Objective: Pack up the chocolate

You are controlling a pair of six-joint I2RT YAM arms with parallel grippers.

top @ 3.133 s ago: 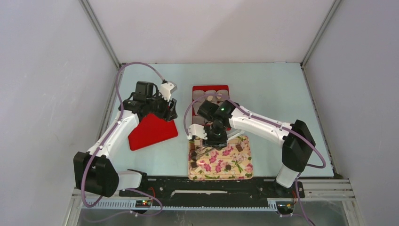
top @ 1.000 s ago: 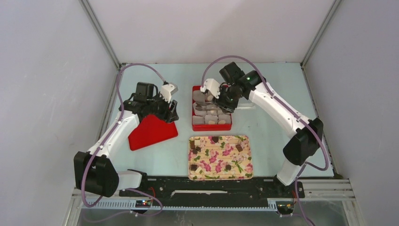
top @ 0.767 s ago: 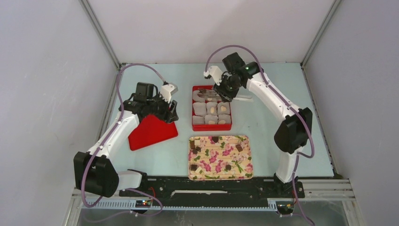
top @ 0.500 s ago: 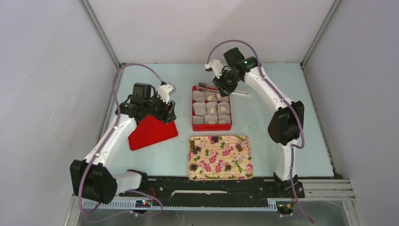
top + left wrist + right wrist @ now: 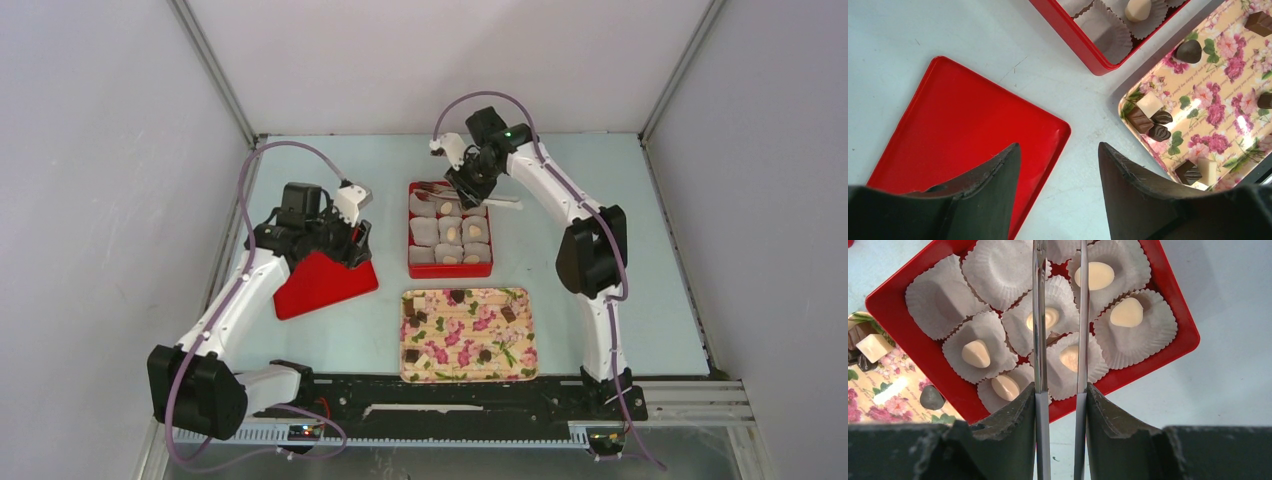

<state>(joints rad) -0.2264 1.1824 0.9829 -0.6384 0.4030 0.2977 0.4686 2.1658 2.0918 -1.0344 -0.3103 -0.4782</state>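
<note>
Several pale cream chocolate pieces [image 5: 1094, 275] sit in grey paper cups inside the red box [image 5: 448, 270]. Dark and cream chocolate pieces [image 5: 1189, 51] lie loose on the floral tray [image 5: 515, 362]. My right gripper [image 5: 1060, 390] is shut on metal tongs [image 5: 1039, 315]. It hangs at the box's far edge [image 5: 468, 185], and the tong arms reach over the back cups. Their tips run out of the right wrist view. My left gripper [image 5: 1058, 150] is open with nothing in it, above the corner of the red lid [image 5: 958, 125].
The red lid [image 5: 320, 285] lies flat to the left of the box. The tray sits near the front rail, just before the box. Some paper cups [image 5: 1000, 270] in the box hold nothing. Grey walls close in the table on three sides.
My right arm went from the tray to the far side of the red box, carrying the tongs, and then a little forward. My left gripper has drifted slightly left over the lid.
</note>
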